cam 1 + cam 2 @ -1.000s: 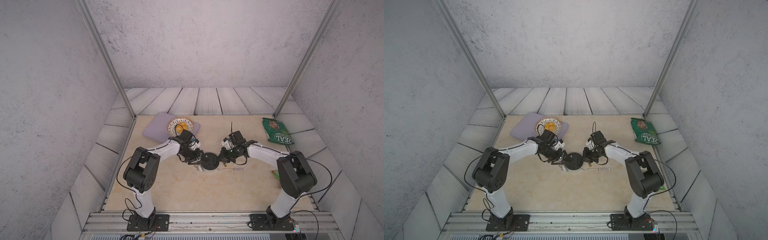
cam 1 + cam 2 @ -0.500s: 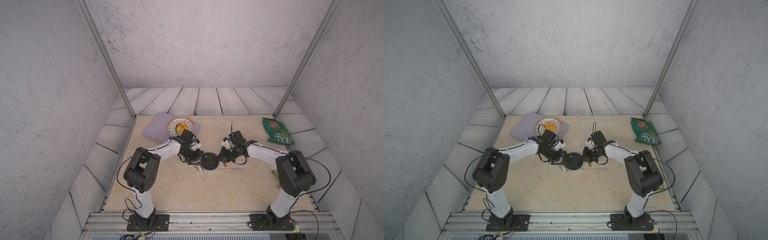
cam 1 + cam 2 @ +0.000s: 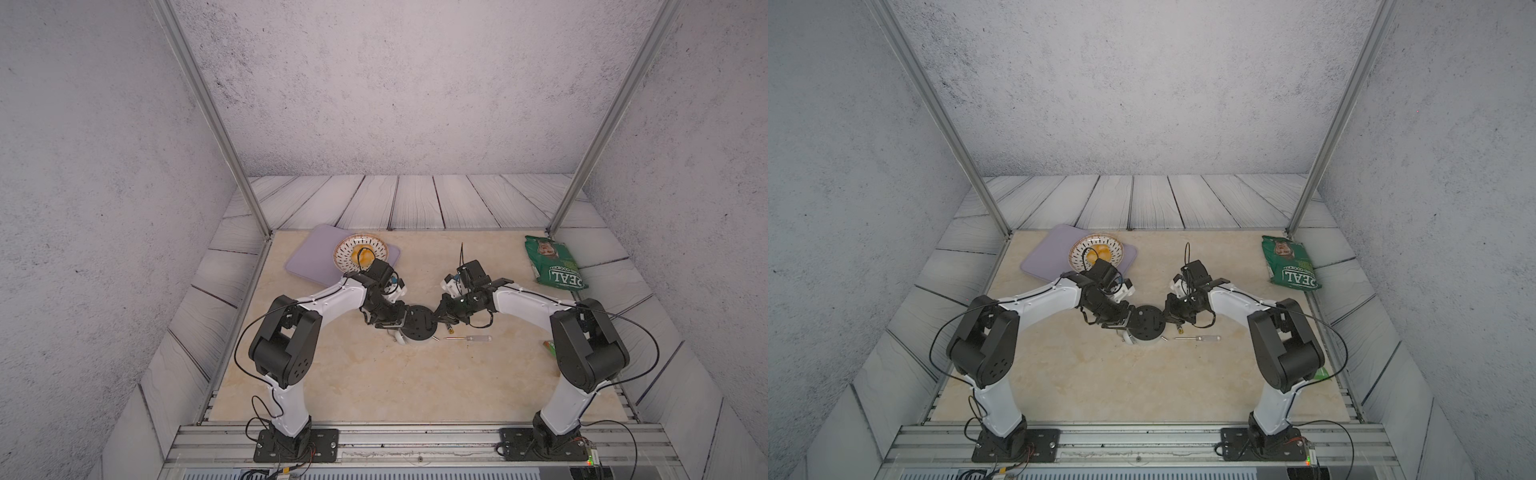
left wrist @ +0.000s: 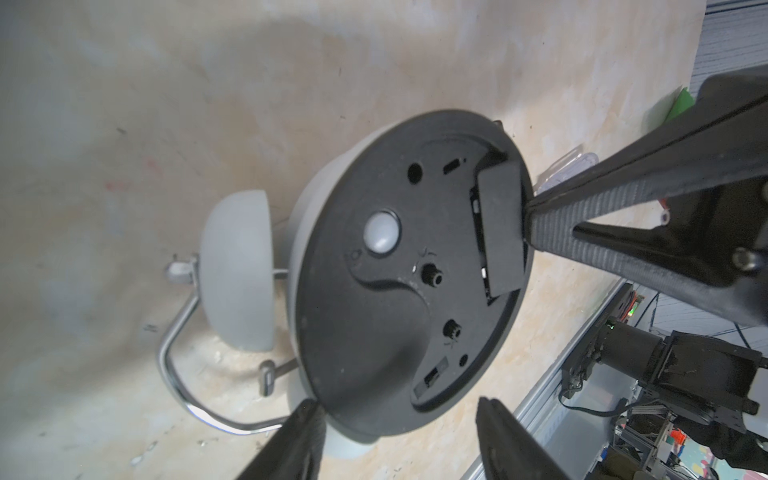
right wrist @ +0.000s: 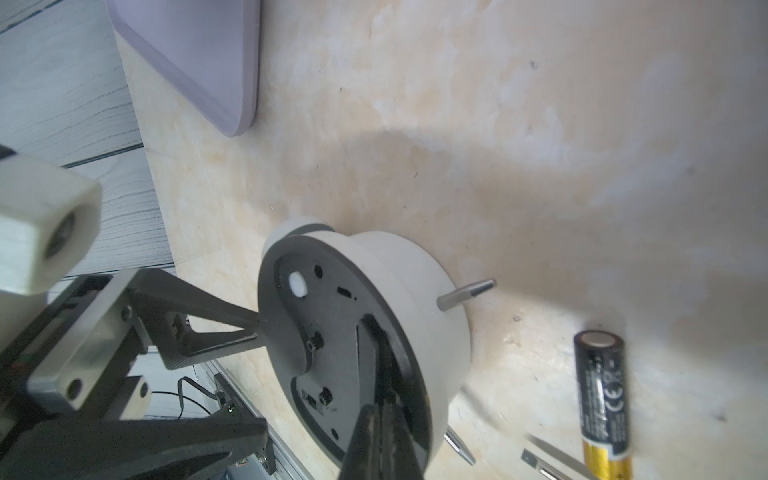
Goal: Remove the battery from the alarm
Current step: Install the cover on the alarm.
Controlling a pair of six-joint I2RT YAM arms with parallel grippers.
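Two grippers meet at the alarm [image 3: 419, 322], which lies dial-down on the table [image 3: 374, 382], its round black back panel [image 4: 374, 316] facing up, bells and metal handle [image 4: 174, 357] toward the left gripper. The left gripper [image 4: 397, 404] has its jaws partly apart, straddling the clock's edge; one fingertip [image 5: 241, 320] rests against the black rim, the other stands just off it. The right gripper [image 4: 530, 224] has its fingers nearly shut, tips pinching the edge of the rectangular black cover [image 4: 498, 232] on the back. The battery [image 5: 602, 395] is out of the clock, lying flat on the table just beside the white body on the right arm's side, near the screwdriver [image 3: 469, 338]. A bowl [image 3: 338, 249] sits on a lilac mat [image 3: 307, 262] at the far left; a green bag [image 3: 555, 266] lies at the far right.
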